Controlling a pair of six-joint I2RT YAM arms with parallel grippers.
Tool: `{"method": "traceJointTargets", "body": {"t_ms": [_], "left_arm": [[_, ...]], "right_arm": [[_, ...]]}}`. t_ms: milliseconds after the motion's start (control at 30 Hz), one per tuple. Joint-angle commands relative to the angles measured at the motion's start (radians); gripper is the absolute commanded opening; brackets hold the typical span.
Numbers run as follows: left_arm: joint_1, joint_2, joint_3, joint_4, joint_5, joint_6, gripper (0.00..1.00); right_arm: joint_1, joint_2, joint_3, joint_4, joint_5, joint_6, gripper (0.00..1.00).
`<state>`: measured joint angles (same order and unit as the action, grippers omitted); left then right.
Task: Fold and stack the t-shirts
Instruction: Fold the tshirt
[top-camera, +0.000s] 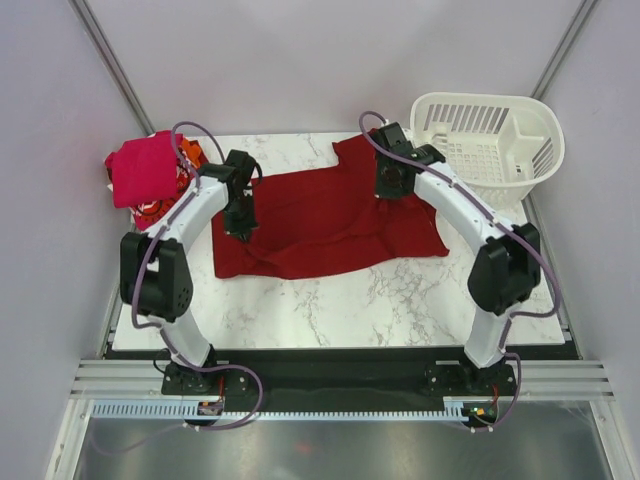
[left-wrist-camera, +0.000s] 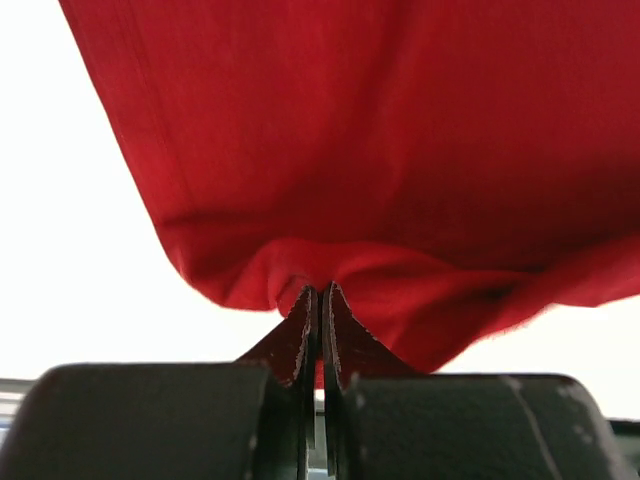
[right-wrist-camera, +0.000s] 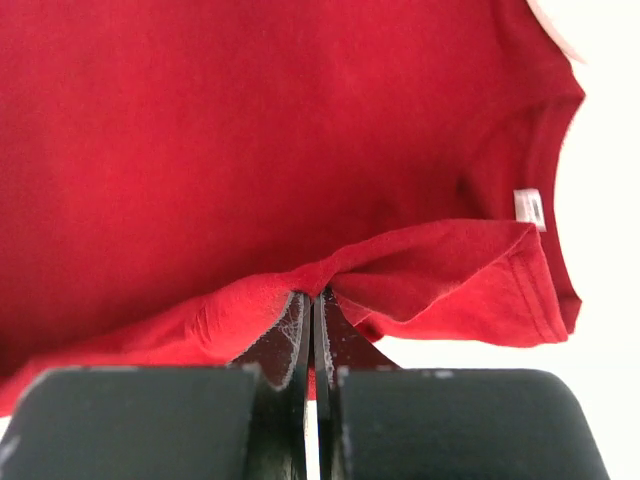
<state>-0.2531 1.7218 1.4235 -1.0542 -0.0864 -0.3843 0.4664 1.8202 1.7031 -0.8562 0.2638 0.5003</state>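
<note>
Folding the dark red t-shirt (top-camera: 330, 225), spread on the desk (top-camera: 400, 300): your left pincer (left-wrist-camera: 320, 292) and right pincer (right-wrist-camera: 312, 297) are each clamped on a cloth edge. Next you'll likely need to let go of both.

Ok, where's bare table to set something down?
Bare: the near strip of table between the dark red shirt and the near edge, plus a small far patch behind the shirt. Crowded: shirt pile far left, white basket far right.
</note>
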Motion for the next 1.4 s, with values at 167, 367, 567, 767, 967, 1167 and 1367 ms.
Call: {"method": "traceJointTargets", "body": {"t_ms": [167, 367, 567, 767, 967, 1167, 1367], "left_arm": [[0.06, 0.26, 0.239, -0.047, -0.049, 0.119, 0.1], [0.091, 0.273, 0.321, -0.079, -0.099, 0.088, 0.56], [0.092, 0.087, 0.253, -0.078, -0.286, 0.055, 0.69], [0.084, -0.125, -0.038, 0.045, -0.233, 0.022, 0.61], [0.081, -0.249, -0.322, 0.244, -0.084, 0.116, 0.68], [0.077, -0.232, -0.383, 0.322, -0.018, 0.177, 0.75], [0.042, -0.165, -0.35, 0.338, -0.087, 0.199, 0.75]], "right_arm": [[-0.026, 0.339, 0.336, -0.055, 0.057, -0.052, 0.07], [-0.04, 0.472, 0.579, -0.098, 0.104, -0.127, 0.89], [-0.04, 0.306, 0.497, -0.08, 0.219, -0.164, 0.98], [-0.112, -0.031, -0.054, 0.095, 0.137, -0.08, 0.98], [-0.244, -0.234, -0.489, 0.305, -0.166, -0.026, 0.98], [-0.281, -0.248, -0.634, 0.384, -0.251, -0.014, 0.98], [-0.291, -0.233, -0.646, 0.408, -0.261, -0.026, 0.98]]}}
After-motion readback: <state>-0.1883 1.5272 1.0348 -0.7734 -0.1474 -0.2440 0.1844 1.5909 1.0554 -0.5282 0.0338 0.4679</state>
